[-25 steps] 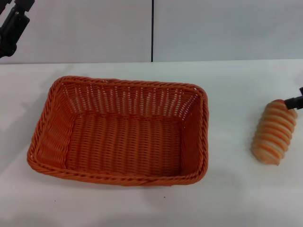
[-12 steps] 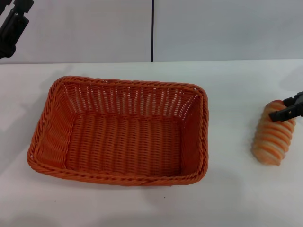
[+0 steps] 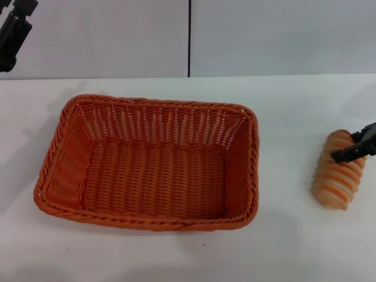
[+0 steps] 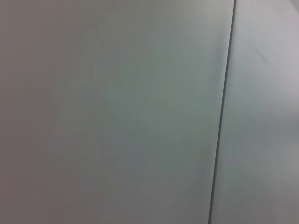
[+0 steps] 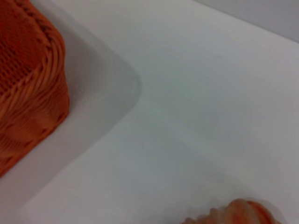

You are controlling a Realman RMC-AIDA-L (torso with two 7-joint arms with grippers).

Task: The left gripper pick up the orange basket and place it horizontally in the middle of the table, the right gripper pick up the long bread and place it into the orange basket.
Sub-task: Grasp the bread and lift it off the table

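Black right tool point(image 3: 357, 147) has slid lower onto our striped oblong long bread point(image 3: 337, 171); it is still mostly open.

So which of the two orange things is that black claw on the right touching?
The small striped orange-and-cream bread roll, lying on the white table. The right claw sits over it; the big orange wicker basket stands apart.

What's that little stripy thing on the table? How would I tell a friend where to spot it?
Start at the big orange basket sitting on the white table. Look across the bare tabletop to the robot's right, near the edge of the head view, where the black right hand reaches over a small oblong bread roll. Its orange and cream spiral stripes set it apart.
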